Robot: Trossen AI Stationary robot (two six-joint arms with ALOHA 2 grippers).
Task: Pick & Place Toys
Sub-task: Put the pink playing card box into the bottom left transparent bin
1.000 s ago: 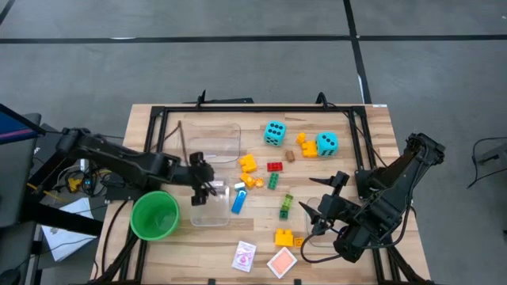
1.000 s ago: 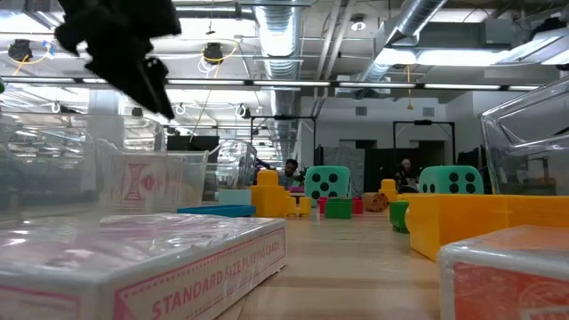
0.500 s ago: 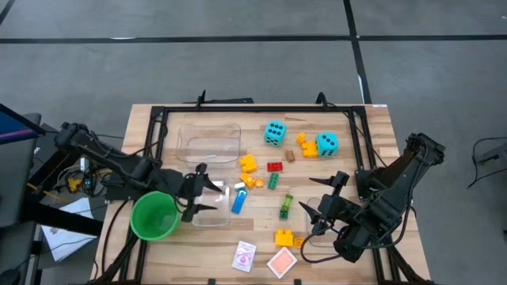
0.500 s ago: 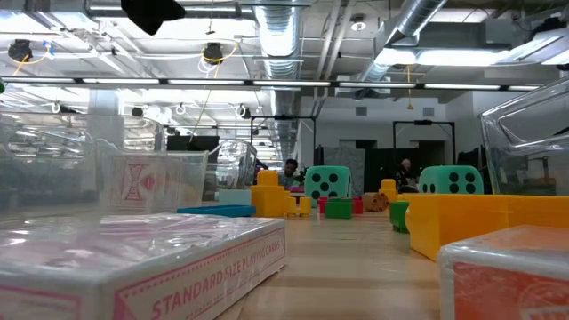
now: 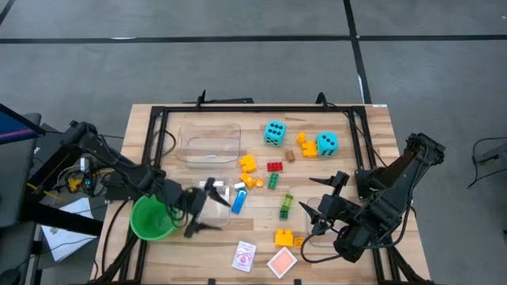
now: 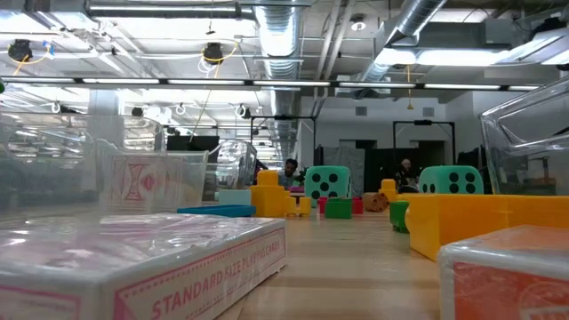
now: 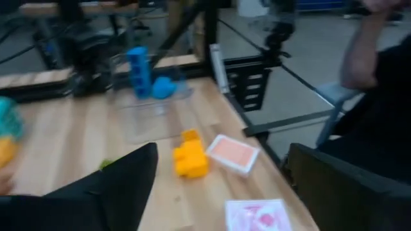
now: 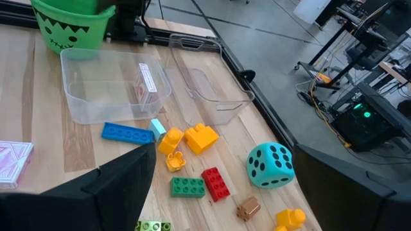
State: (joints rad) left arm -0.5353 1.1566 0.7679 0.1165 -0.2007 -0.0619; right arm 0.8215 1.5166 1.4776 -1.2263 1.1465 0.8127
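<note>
From the high view, the left gripper hangs with its two dark fingers spread apart and nothing between them, over the near edge of the small clear plastic bin beside the round green plastic cup. The nearest loose toy is the flat blue plastic brick, just beside the gripper at about two o'clock, its long axis running roughly twelve to six with a slight lean. The left arm is plainly the closer one for it.

Further right, the scattered small bricks run up toward the two cyan foam dice at the far side of the table. The red-and-white playing-card packs lie at the near edge, at about five o'clock from the left gripper.

The right gripper waits at the right, fingers apart and empty, with a yellow plastic brick just beside it at seven o'clock.

Whether the small bin already holds a card pack is hard to make out from above. The low view shows neither gripper.
</note>
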